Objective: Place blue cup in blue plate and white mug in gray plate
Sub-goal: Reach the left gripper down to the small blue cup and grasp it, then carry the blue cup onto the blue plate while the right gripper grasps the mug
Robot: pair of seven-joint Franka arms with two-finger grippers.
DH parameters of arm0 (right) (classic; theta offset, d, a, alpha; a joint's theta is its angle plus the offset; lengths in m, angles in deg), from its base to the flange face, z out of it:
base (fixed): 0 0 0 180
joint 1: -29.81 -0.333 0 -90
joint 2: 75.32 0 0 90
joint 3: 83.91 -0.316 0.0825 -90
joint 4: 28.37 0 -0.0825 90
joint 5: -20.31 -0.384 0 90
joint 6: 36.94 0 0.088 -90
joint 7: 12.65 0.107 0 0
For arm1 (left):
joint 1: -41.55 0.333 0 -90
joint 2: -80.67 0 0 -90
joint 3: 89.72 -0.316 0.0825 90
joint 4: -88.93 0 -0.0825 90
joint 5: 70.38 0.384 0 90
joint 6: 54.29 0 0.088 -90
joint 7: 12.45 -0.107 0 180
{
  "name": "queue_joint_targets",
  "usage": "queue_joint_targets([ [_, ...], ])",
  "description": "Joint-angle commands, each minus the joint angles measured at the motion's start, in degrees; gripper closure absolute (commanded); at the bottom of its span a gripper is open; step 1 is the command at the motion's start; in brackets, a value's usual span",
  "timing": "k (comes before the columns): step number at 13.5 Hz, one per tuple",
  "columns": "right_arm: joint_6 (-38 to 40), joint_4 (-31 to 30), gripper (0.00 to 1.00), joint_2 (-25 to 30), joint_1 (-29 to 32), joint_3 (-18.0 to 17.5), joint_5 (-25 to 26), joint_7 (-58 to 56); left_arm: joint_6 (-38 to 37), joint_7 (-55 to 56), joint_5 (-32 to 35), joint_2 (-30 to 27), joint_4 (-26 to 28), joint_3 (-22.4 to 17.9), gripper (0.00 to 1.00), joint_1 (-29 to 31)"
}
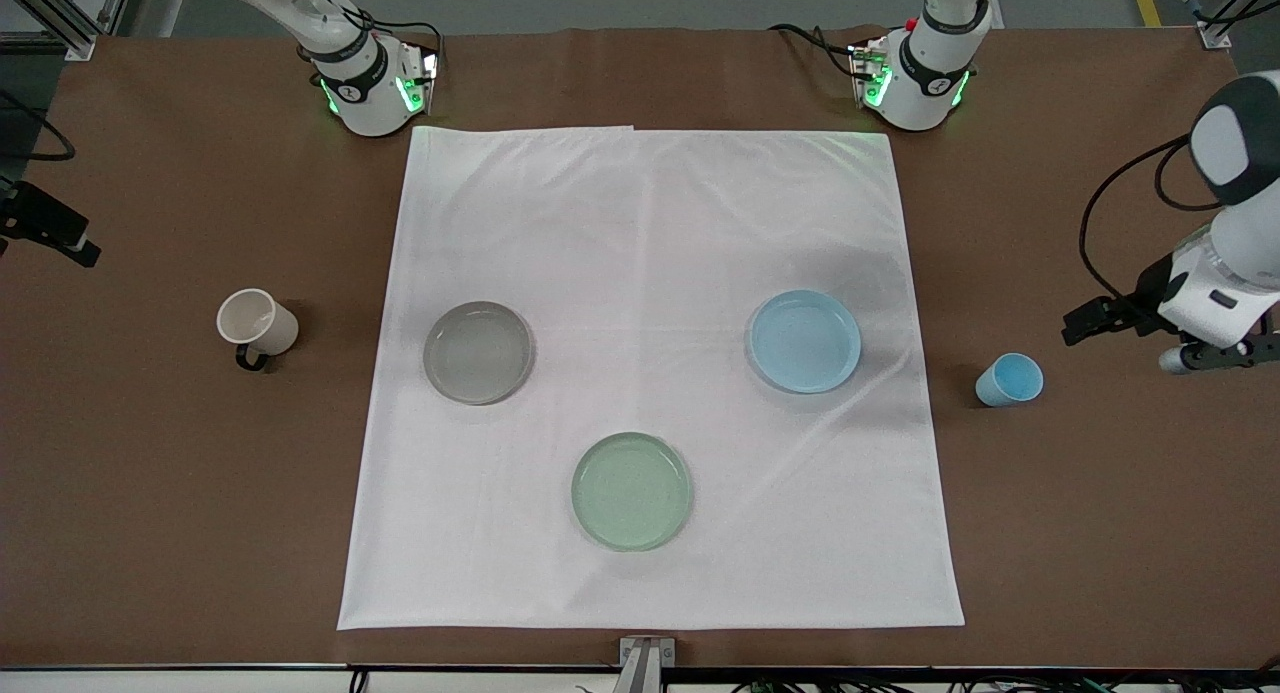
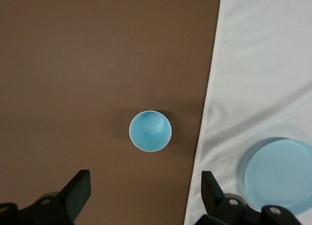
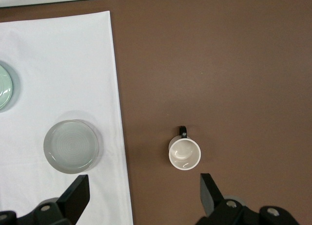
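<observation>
Both grippers hanging wide open, empty: left gripper [image 2: 144,196] over blue cup [image 2: 150,131], right gripper [image 3: 144,196] over white mug [image 3: 185,154]; centre on rims before descending

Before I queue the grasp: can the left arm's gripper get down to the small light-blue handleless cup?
Probably yes. The left gripper is open over the small light-blue handleless cup, which stands upright alone on bare brown table.

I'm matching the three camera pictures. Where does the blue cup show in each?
Front view: blue cup stands on the brown table, off the white cloth, toward the left arm's end.
Left wrist view: blue cup mid-picture.
Right wrist view: not in it.
Shared landmark: blue plate.
</observation>
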Motion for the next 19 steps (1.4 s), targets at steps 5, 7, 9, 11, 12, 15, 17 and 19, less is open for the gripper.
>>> queue_joint_targets([
  [5,0.05,0.25,0.00,0.08,-0.42,0.50,-0.60,0.34,21.70,-10.15,0.78,12.02,6.54,0.55,0.08,6.72],
  [7,0.05,0.25,0.00,-0.27,-0.42,0.50,-0.68,0.25,21.79,-10.16,0.69,12.72,7.68,0.63,0.18,6.74],
  [9,0.05,0.25,0.00,-1.41,-0.33,0.51,-0.86,0.16,21.70,-9.98,0.69,12.81,8.38,0.99,0.22,6.47],
  [11,0.13,0.16,0.00,-3.51,-0.33,0.51,-0.33,0.60,21.61,-9.81,0.69,12.81,8.56,1.07,0.23,6.38],
  [12,0.13,0.16,0.00,-4.39,-0.25,0.51,-0.59,0.60,21.61,-9.98,0.69,13.07,8.56,1.08,0.24,6.38],
  [15,-0.13,0.16,0.00,-7.20,-0.07,0.51,-0.77,0.25,21.61,-10.16,0.69,14.30,8.91,2.13,0.50,6.38],
  [17,-0.13,0.16,0.00,-8.18,-0.95,0.42,-0.07,0.08,21.61,-10.16,0.69,14.92,8.83,2.48,0.78,6.30],
  [19,0.83,-0.36,0.00,-8.36,-0.16,0.42,-0.60,-0.01,21.53,-10.25,0.69,14.66,8.39,3.62,0.99,6.38],
])
